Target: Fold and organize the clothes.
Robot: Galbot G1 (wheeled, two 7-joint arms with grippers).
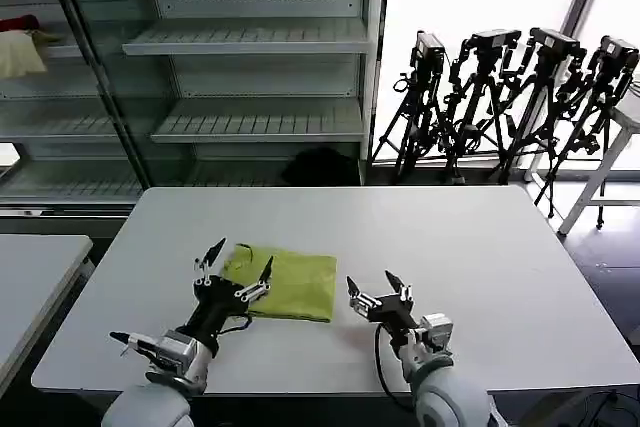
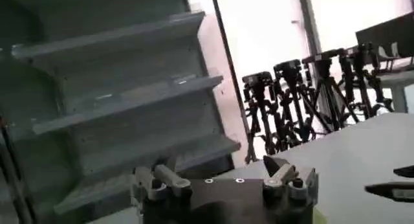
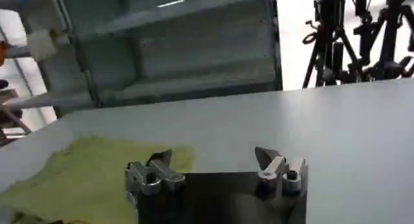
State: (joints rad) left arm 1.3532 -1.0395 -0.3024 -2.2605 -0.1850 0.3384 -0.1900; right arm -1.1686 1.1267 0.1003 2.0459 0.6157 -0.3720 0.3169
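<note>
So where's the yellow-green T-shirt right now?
In the head view the T-shirt lies folded on the white table, left of centre, between the open left gripper and right gripper.

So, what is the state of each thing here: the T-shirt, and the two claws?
T-shirt: folded into a compact rectangle, lying flat on the white table, held by neither claw.
Left claw: open, fingers spread, over the shirt's left edge, holding nothing.
Right claw: open, above bare table just right of the shirt, holding nothing.
</note>
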